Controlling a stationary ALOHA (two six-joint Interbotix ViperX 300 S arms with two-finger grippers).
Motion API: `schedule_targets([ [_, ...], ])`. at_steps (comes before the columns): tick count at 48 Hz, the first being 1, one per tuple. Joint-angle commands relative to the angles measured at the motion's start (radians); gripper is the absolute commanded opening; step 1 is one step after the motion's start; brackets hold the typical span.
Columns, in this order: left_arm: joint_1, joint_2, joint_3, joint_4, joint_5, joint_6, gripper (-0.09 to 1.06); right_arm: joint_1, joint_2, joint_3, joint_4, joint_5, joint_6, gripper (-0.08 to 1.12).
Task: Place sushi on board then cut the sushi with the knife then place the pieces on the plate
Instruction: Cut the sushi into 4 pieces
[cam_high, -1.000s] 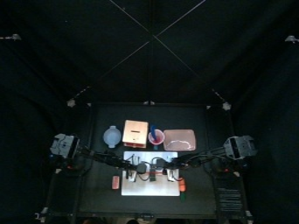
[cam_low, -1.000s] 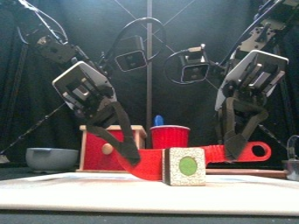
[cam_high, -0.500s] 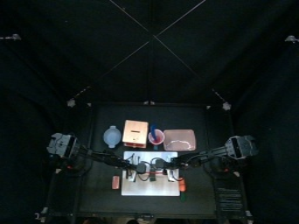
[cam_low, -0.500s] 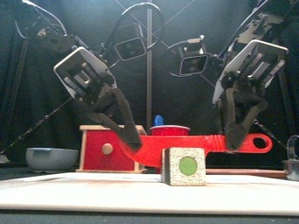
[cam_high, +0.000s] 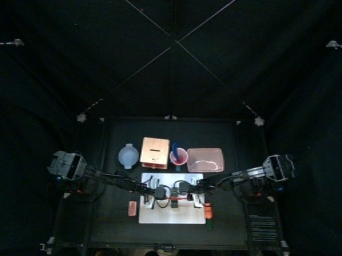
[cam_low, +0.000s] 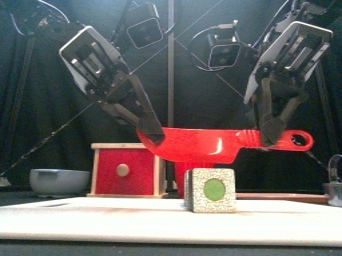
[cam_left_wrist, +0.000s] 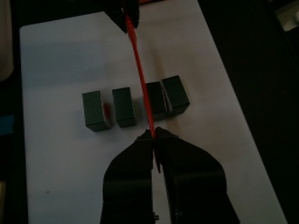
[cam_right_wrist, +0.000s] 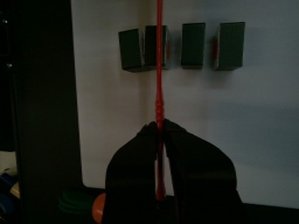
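Knife held level over a sliced sushi roll

At the far left sits the blue-grey bowl (cam_low: 59, 180), and just beside it the pale wooden box (cam_low: 127, 170) with its red drawer front. Next the left gripper (cam_low: 150, 128) slants down, its jaws pinched tight on the blade end of the red knife (cam_low: 201, 146). The knife hangs level, clear above the sushi (cam_low: 210, 190). The sushi rests near the middle of the white cutting board (cam_low: 80, 222). It is a row of dark green blocks, and the end face shows a green centre inside a pale speckled ring. The wrist views show four blocks, two touching and two set a little apart. On the right, the right gripper (cam_low: 263, 135) is clamped on the knife's handle. The pink tray (cam_high: 207, 160) lies behind the board, toward the right.
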Motion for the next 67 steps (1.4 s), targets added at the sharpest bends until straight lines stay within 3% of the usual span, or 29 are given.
schedule_targets([
  [1, -0.02, -0.018, -0.025, -0.002, -0.005, -0.002, 0.37, 0.018, -0.031, -0.017, 0.017, -0.003, -0.005, 0.35],
  [12, -0.034, 0.011, -0.031, -0.04, -0.009, 0.0, 0.37, 0.034, -0.011, -0.011, 0.035, -0.021, -0.005, 0.35],
  [47, -0.034, 0.071, -0.04, -0.041, -0.012, -0.002, 0.37, 0.04, 0.038, -0.011, 0.043, -0.038, -0.003, 0.35],
  [67, -0.04, 0.117, -0.048, -0.081, -0.014, 0.0, 0.37, 0.078, 0.123, -0.035, 0.067, -0.049, -0.005, 0.35],
])
